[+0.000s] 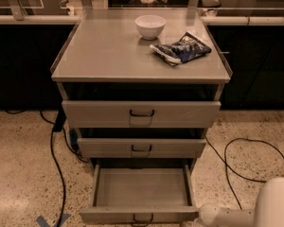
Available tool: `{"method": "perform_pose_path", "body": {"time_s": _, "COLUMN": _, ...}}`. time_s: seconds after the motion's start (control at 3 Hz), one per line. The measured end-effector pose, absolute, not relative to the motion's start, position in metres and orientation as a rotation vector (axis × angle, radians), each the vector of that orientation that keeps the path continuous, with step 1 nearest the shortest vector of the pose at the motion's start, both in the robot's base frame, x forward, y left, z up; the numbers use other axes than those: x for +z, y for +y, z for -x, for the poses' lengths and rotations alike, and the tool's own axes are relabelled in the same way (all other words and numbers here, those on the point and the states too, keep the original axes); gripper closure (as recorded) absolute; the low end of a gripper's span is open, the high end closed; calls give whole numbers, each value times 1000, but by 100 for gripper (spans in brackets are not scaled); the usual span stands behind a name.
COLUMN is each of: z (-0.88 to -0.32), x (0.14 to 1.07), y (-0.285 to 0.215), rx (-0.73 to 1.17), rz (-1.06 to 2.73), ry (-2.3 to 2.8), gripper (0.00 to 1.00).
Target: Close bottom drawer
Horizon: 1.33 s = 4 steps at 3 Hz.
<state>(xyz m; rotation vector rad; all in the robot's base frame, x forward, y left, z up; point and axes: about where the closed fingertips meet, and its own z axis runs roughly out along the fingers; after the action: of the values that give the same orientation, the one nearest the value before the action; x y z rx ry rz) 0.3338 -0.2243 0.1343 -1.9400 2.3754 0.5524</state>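
Now seeing bottom drawer (141, 189) hanging wide open under the middle drawer (109, 148). Spotting arm at lower right, just beside the drawer's front corner; not managing to tell end effector wide or narrow.

Smooth white rounded arm (270, 205), tool off-frame
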Motion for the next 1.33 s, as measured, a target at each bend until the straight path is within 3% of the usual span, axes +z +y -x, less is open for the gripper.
{"method": "perform_pose_path", "body": {"time_s": 1.33, "z": -362, "x": 125, "y": -229, "rx": 526, "rz": 1729, "ry": 2470, "gripper": 0}}
